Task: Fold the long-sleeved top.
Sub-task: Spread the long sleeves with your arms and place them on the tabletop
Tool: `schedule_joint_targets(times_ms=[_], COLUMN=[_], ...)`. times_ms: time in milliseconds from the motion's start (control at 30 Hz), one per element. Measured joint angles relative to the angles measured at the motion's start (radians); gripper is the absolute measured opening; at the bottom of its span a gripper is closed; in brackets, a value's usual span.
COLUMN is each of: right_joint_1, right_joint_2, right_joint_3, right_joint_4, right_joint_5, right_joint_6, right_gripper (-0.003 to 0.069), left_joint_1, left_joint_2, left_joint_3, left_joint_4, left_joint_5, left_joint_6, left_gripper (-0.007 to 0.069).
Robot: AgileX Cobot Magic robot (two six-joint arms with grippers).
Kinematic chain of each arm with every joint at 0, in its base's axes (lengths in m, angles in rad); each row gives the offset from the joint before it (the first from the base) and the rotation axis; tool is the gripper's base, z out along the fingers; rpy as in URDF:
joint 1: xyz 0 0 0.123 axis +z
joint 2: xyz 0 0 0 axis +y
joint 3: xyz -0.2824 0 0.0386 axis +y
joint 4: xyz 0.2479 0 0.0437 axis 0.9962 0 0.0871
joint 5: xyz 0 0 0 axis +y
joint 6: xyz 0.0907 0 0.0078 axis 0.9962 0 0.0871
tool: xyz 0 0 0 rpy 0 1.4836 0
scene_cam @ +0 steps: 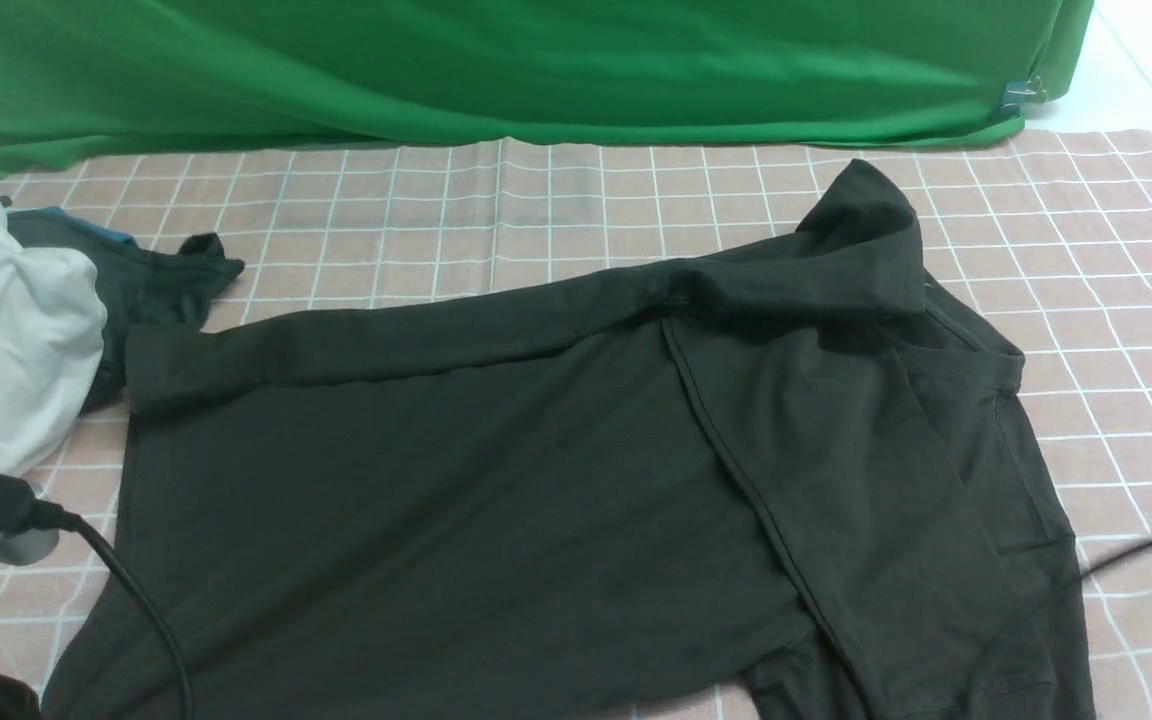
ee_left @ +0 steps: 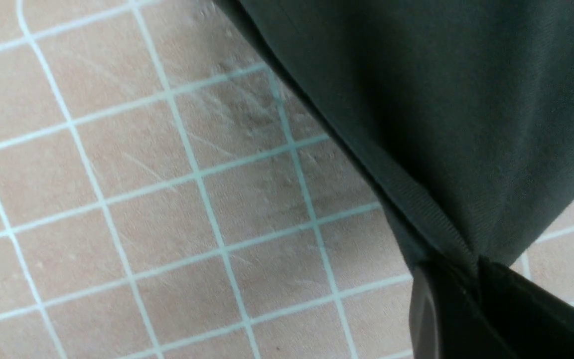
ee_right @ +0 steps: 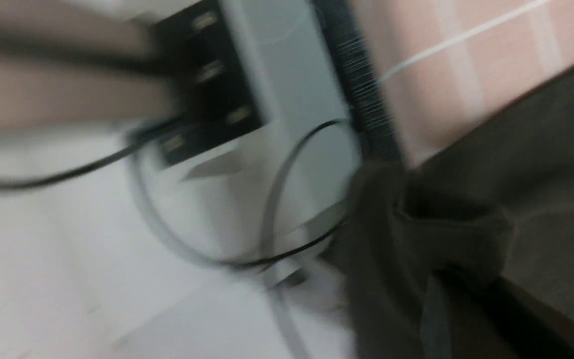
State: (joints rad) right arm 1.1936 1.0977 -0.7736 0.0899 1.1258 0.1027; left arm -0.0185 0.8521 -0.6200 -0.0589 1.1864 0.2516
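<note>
Folding step: the hem of the long-sleeved top and a sleeve's end appear gripped. The likely next move is for the right hand to lay the sleeve in over the top's body.
Left clutter: white garment and dark cloth lie at the left edge, just beside the top's left side. Keep the fold clear of both.
Left hand: clamped together on the top's stitched hem, lower right of the left wrist view. The fabric fans upward from the pinch.
Top position: spread across the centre of the checked desk, with one sleeve laid along its upper edge and one side doubled over at the right.
Right hand: closed. The view is blurred, but a bunch of black fabric sits at its tips, lower right of the right wrist view, by the desk edge.
Technique: keep the hem taut, lay the sleeve flat.
</note>
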Motion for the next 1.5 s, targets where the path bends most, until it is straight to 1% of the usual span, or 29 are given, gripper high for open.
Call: schedule_joint_targets(times_ms=[67,100,133,233,300,333,400,567,700,833,900,1000,1067,1100,1167,1300,1500], right_joint_1=[-0.065,-0.081,-0.138,-0.243,-0.29,-0.294,-0.324,-0.332,-0.332,-0.332,-0.332,-0.332,-0.332,-0.334,-0.338,-0.382,-0.411], right_joint_2=[0.028,0.032,0.055,0.104,0.135,0.141,0.18,0.24,0.324,0.424,0.464,0.561,0.586,0.628,0.651,0.746,0.804], right_joint_3=[0.0,0.0,0.0,0.0,0.0,0.0,-0.017,-0.088,-0.196,-0.296,-0.344,-0.45,-0.479,-0.528,-0.558,-0.665,-0.705], right_joint_4=[-0.009,-0.009,-0.011,-0.015,-0.017,-0.017,-0.018,-0.018,-0.018,-0.032,-0.057,-0.132,-0.148,-0.168,-0.173,-0.18,-0.183], right_joint_5=[-0.021,-0.024,-0.032,-0.063,-0.093,-0.095,-0.115,-0.15,-0.218,-0.244,-0.256,-0.292,-0.301,-0.318,-0.332,-0.372,-0.375], right_joint_6=[-0.056,-0.071,-0.123,-0.223,-0.272,-0.277,-0.337,-0.388,-0.445,-0.488,-0.493,-0.495,-0.498,-0.511,-0.519,-0.536,-0.517], right_gripper=[0.0042,0.0042,0.0042,0.0042,0.0042,0.0042,0.0042,0.0042,0.0042,0.0042,0.0042,0.0042,0.0042,0.0042,0.0042,0.0042,0.0055], left_joint_1=[0.0,0.0,0.0,0.0,0.0,0.0,0.0,0.0,0.0,0.0,0.0,0.0,0.0,0.0,0.0,0.0,0.0], left_joint_2=[0.0,0.0,0.0,-0.001,-0.001,-0.001,-0.001,-0.001,-0.001,-0.001,-0.001,-0.001,-0.001,-0.001,-0.001,-0.001,-0.001], left_joint_3=[0.0,0.0,0.0,0.0,0.0,0.0,0.0,0.0,0.0,0.0,0.0,0.0,0.0,0.0,0.0,0.0,0.0], left_joint_4=[0.002,0.002,0.002,0.003,0.003,0.003,0.003,0.003,0.003,0.003,0.003,0.004,0.005,0.005,0.005,0.005,0.006], left_joint_5=[-0.01,-0.011,-0.02,-0.031,-0.034,-0.034,-0.034,-0.037,-0.037,-0.037,-0.037,-0.037,-0.037,-0.037,-0.037,-0.038,-0.039], left_joint_6=[0.013,0.014,0.019,0.025,0.027,0.027,0.027,0.028,0.028,0.028,0.028,0.028,0.028,0.028,0.028,0.028,0.028], left_gripper=[0.005,0.005,0.005,0.005,0.005,0.005,0.005,0.005,0.005,0.005,0.005,0.005,0.005,0.005,0.005,0.005,0.005])
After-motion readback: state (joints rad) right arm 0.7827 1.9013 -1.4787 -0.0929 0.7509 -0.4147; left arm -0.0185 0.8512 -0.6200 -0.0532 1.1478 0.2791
